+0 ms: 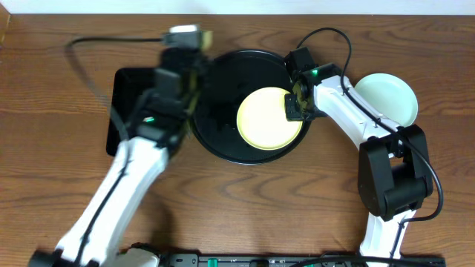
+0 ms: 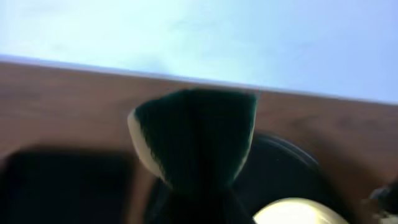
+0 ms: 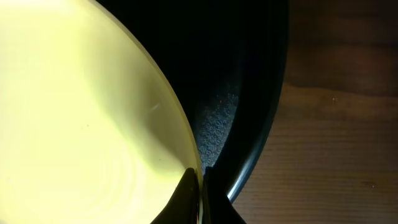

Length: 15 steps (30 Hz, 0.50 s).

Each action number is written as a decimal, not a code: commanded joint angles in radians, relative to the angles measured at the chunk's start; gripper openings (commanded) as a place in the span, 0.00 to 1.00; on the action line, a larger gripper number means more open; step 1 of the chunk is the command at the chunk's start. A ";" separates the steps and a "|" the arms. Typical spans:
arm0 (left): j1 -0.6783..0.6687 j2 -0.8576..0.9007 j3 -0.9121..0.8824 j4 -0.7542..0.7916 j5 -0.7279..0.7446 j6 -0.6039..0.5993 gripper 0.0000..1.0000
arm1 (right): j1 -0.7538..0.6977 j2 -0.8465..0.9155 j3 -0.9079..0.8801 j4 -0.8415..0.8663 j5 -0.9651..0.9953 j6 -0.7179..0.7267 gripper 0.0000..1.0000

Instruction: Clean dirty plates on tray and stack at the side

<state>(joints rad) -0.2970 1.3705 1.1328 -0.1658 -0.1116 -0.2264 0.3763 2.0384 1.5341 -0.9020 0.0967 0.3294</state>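
A round black tray (image 1: pixel 223 89) sits on the wooden bench (image 1: pixel 59 148) near the middle of its far edge and holds a single pale yellow plate (image 1: pixel 267 119), which lies in the tray's right half with its rim close to the tray's raised wall. The right tool (image 1: pixel 295 104) is clamped on that plate's right rim. The right wrist view shows the thin yellow edge pinched between the two dark fingers (image 3: pixel 185 200), with the glossy black tray floor and rim just beyond it and bare wood past that.

A pale green plate (image 1: pixel 386 96) rests directly on the bench toward the far right corner, outside the tray and well apart from the yellow plate; whether another plate lies under it cannot be told.

The left tool (image 1: pixel 184 53) hangs above the tray's far left rim, close to the far edge of the bench, closed on a sponge (image 2: pixel 196 134) that is dark green with a pale side. The picture there is blurred.

A rectangular black tray (image 1: pixel 126 96) lies just left of the round one, partly covered by the left arm; what it holds, if anything, is hidden.
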 commanded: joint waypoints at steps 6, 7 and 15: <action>0.241 -0.107 -0.001 -0.382 -0.005 0.019 0.08 | 0.006 0.003 0.003 0.003 0.000 -0.014 0.01; 0.260 -0.103 -0.002 -0.408 0.003 0.018 0.08 | 0.010 0.003 0.003 0.003 0.000 -0.016 0.01; 0.283 -0.016 -0.002 -0.512 0.581 -0.003 0.08 | 0.037 0.003 0.003 0.020 0.004 -0.030 0.01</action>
<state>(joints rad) 0.0002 1.3048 1.1316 -0.6563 0.1699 -0.2203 0.3977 2.0384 1.5341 -0.8867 0.0944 0.3244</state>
